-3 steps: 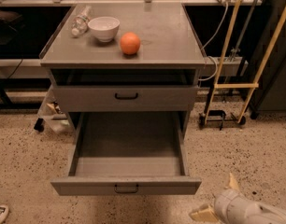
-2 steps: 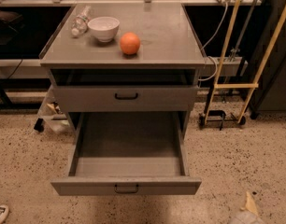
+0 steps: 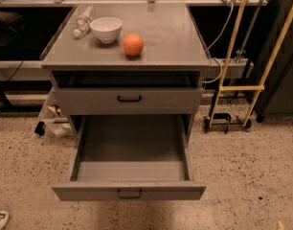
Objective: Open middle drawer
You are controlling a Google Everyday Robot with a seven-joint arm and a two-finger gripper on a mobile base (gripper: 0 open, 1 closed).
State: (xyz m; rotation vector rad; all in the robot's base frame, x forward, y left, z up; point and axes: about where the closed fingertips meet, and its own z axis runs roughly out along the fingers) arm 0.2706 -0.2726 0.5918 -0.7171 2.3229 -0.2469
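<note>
Drawer check: middle drawer (image 3: 129, 150) pulled far out, gripper (image 3: 280, 225) at the view's lower right corner.
You see the drawer's front and black loop handle (image 3: 129, 193) well forward of the upper drawer (image 3: 129, 99); the gripper shows only a pale sliver over the floor (image 3: 242, 176), so you cannot tell its grip.

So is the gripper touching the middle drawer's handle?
Apart. The camera view shows only a sliver of the gripper at the bottom right edge, floor between it and the handle of the middle drawer.
</note>
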